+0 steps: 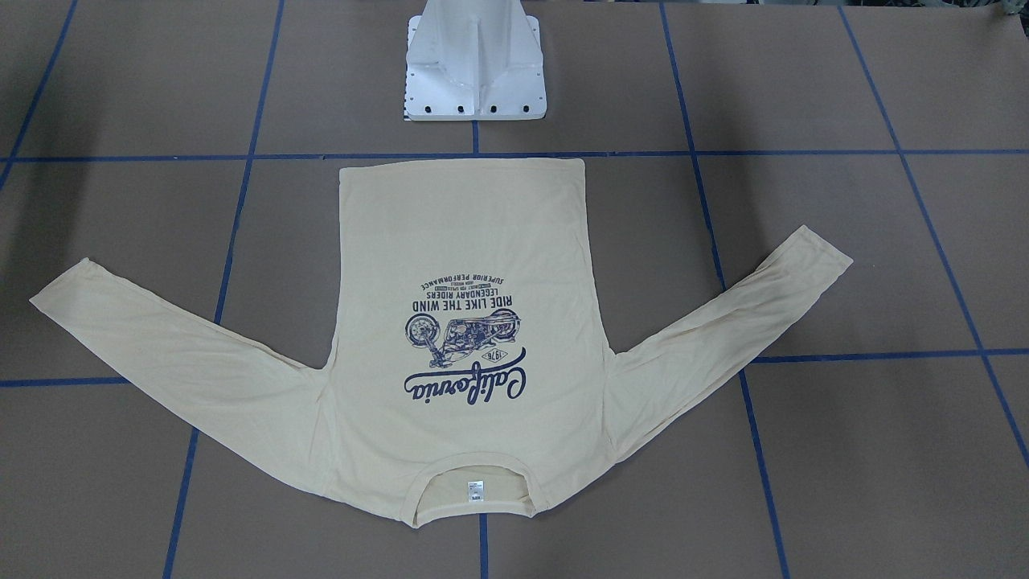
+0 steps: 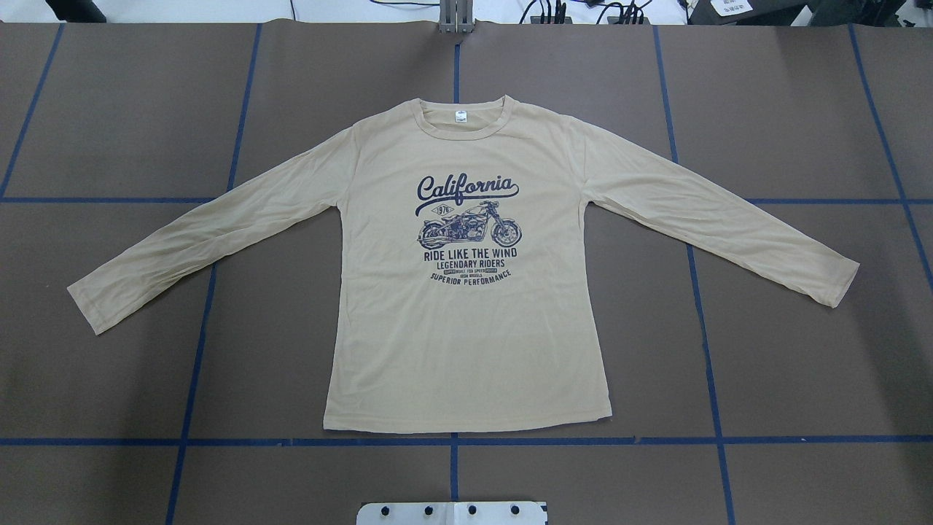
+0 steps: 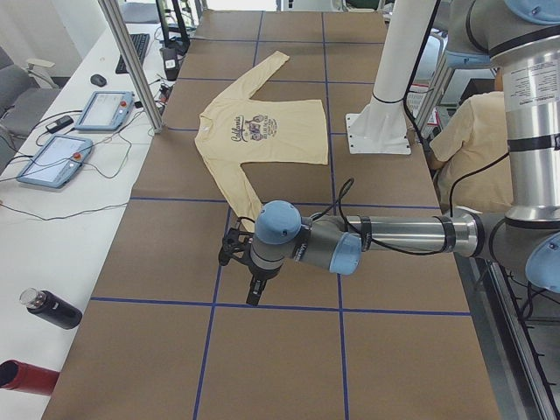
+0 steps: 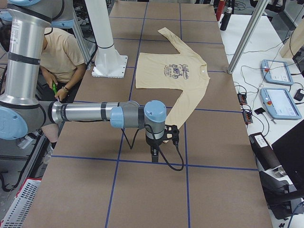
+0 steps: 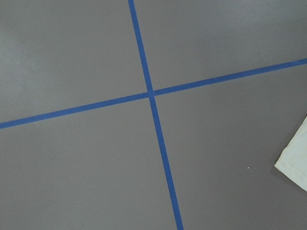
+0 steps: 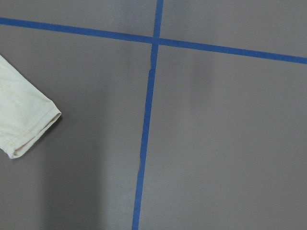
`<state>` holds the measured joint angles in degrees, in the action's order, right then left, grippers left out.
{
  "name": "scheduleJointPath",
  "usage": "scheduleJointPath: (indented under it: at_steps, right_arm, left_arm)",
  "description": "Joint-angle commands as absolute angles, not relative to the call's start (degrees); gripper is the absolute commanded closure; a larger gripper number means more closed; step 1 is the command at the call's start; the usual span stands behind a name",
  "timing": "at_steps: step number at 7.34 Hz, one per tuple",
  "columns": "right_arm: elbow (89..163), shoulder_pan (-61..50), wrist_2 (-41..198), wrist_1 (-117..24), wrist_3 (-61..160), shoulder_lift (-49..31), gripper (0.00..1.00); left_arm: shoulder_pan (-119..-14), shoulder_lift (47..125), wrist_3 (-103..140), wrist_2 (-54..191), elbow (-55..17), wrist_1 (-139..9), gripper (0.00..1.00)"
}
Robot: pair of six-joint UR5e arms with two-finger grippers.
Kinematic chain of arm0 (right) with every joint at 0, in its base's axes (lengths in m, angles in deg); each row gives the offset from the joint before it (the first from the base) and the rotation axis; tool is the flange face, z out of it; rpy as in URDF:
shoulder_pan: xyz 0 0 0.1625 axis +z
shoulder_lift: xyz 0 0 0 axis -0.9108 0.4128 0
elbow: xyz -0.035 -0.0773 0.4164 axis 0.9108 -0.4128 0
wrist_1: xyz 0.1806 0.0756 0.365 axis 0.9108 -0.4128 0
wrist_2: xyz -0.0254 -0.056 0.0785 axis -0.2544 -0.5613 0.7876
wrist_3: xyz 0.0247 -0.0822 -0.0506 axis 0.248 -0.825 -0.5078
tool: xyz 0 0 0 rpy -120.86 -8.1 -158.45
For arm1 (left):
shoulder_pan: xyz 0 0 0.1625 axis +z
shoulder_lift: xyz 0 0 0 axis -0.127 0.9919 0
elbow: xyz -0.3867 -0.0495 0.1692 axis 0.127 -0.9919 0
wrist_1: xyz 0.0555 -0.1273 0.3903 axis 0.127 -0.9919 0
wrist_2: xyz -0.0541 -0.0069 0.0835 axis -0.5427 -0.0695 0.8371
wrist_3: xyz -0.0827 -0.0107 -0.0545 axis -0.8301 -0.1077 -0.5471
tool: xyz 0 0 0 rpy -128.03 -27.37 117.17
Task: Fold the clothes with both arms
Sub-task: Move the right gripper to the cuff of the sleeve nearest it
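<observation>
Facing the robot, you see the shirt flat on the bench, print up, hem just before the pedestal and collar farthest from it; no claw shows. From overhead, its long axis runs sleeve to sleeve, with the left cuff and right cuff well out to either side of the pedestal. From the left end, the left claw hangs beyond its cuff, farther from the pedestal; spread or pressed together, you cannot tell. From the right end, the right claw likewise. Each wrist view catches only a cuff at its edge, so each claw looks nearest its own sleeve.
</observation>
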<state>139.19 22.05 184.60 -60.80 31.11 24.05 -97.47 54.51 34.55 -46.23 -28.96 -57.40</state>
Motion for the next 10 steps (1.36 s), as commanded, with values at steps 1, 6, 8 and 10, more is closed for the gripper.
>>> scheduleJointPath:
  at_steps: [1,6,8,10]
  right_arm:
    - [139.15,22.01,184.69,-60.64,31.47,24.09,0.0]
    - [138.44,22.53,184.25,-51.86,33.93,16.71,0.0]
    - [138.63,22.71,184.25,-50.46,35.15,17.06,0.0]
    - [139.58,22.71,184.95,-46.88,35.25,16.79,0.0]
  left_arm:
    - [-97.47,54.42,34.94,-46.4,-29.19,-59.07,0.0]
    - [-97.56,58.52,34.42,-47.02,-36.66,-60.9,0.0]
    - [-97.65,61.08,34.42,-44.66,-36.4,-67.91,0.0]
    - [-97.56,63.1,33.8,-44.38,-36.14,-71.02,0.0]
